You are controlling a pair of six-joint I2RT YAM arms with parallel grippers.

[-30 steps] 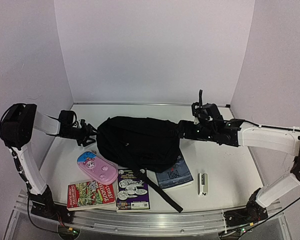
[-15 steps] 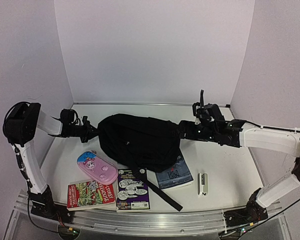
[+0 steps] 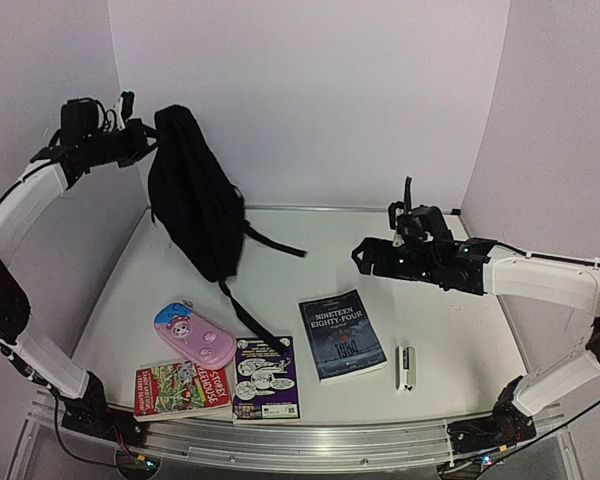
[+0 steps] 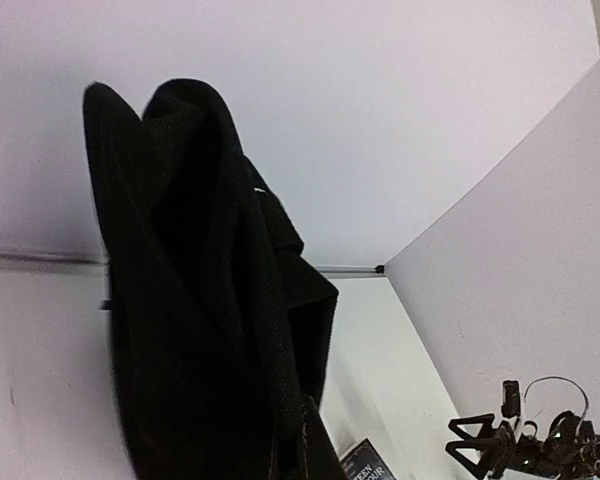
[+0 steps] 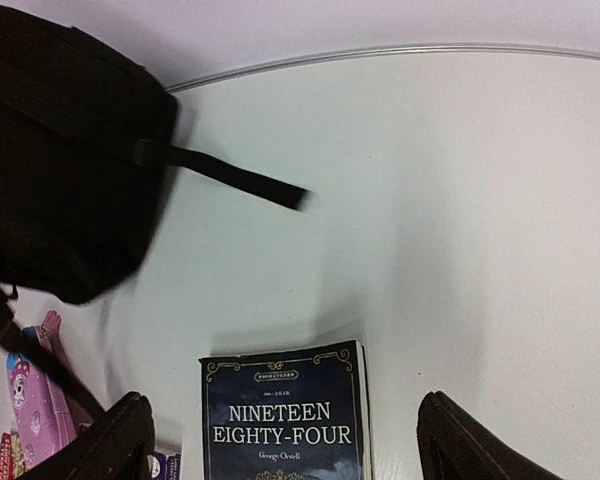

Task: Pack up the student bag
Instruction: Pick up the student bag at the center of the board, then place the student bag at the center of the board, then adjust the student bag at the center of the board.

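The student bag [image 3: 192, 205], black and soft, hangs in the air at the far left, held by its top in my shut left gripper [image 3: 148, 132]. One strap [image 3: 248, 325] trails down to the table and another [image 3: 275, 243] sticks out to the right. In the left wrist view the student bag [image 4: 200, 330] fills the left half and hides the fingers. My right gripper [image 3: 364, 258] stands open and empty over the middle of the table, right of the student bag [image 5: 60, 150]. In its wrist view the right gripper [image 5: 285, 437] spans a dark book [image 5: 285, 425].
The dark "Nineteen Eighty-Four" book [image 3: 342, 336] lies at centre front. A pink pencil case [image 3: 194, 334], a comic book [image 3: 265, 378] and a red book [image 3: 183, 390] lie at the front left. A small white stapler-like thing [image 3: 406, 367] lies at the front right.
My left gripper has shut on the bag's left end and swung it up off the table to the far left, uncovering the dark book. The right arm has barely moved.
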